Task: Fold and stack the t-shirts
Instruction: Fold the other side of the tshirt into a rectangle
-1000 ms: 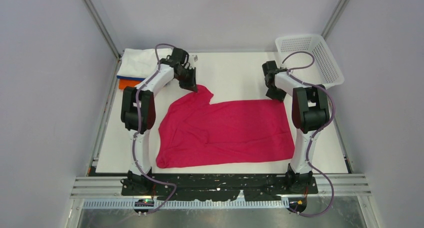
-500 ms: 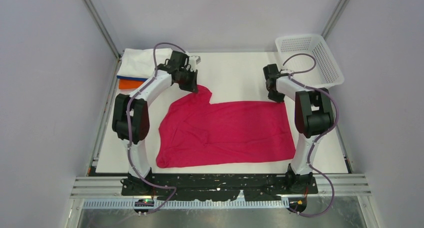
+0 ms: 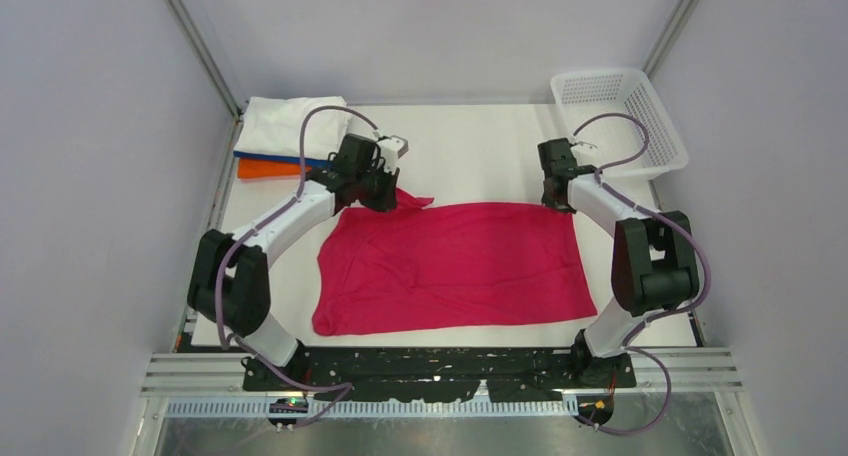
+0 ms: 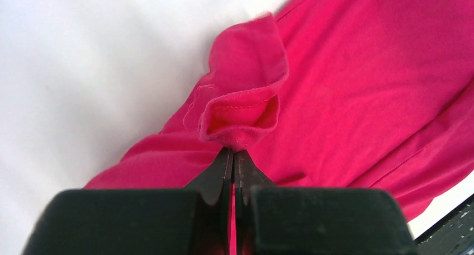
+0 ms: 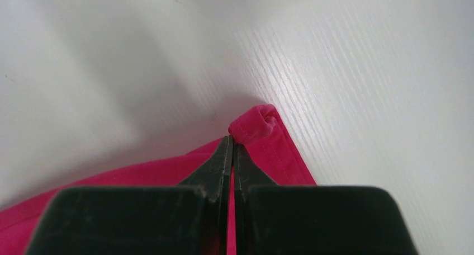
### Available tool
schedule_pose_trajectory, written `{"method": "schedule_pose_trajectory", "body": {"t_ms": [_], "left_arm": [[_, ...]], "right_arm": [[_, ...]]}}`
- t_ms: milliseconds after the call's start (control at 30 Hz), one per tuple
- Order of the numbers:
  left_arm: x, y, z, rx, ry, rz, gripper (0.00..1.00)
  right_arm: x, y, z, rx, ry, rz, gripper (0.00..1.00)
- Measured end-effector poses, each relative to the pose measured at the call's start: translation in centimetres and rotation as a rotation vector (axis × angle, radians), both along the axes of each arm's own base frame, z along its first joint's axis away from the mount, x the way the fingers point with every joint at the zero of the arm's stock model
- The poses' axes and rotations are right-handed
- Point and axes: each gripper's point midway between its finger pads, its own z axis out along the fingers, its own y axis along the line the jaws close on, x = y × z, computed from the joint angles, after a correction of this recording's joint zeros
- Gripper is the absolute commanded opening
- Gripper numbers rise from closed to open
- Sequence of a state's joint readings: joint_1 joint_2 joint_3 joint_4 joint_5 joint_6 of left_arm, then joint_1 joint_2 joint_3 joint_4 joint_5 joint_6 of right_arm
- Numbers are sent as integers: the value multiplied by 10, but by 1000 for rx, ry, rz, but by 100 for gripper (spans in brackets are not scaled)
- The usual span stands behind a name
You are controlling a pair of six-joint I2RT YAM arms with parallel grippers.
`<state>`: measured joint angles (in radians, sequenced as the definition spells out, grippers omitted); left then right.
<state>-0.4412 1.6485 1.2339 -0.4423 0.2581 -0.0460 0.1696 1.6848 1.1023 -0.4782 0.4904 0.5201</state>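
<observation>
A magenta-red t-shirt (image 3: 450, 266) lies spread on the white table. My left gripper (image 3: 385, 198) is shut on its far-left sleeve; in the left wrist view the pinched sleeve (image 4: 240, 107) curls up just past my left gripper (image 4: 233, 154). My right gripper (image 3: 560, 202) is shut on the shirt's far-right corner, which bunches (image 5: 254, 123) in front of my right gripper (image 5: 232, 143) in the right wrist view. A stack of folded shirts sits at the far left: white (image 3: 275, 126) on top, with blue (image 3: 265, 158) and orange (image 3: 262, 169) edges showing below.
A white plastic mesh basket (image 3: 620, 116) stands at the far right corner. Bare white table (image 3: 470, 146) lies beyond the shirt between the two grippers. The black base rail (image 3: 440, 366) runs along the near edge.
Both grippers have come toward the near side. The left one pulled the sleeve up and nearer over the shirt. The right one holds the far-right corner.
</observation>
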Motion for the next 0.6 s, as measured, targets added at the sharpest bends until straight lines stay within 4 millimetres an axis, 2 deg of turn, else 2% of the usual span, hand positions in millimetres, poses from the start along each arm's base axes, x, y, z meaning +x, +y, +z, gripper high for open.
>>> {"method": "schedule_pose_trajectory", "body": {"t_ms": [267, 600], "left_arm": [[-38, 18, 16, 13, -144, 29, 0], [-83, 32, 40, -96, -225, 74, 0]], "right_arm": [[-23, 0, 9, 7, -15, 37, 5], [-39, 0, 22, 22, -53, 61, 6]]}}
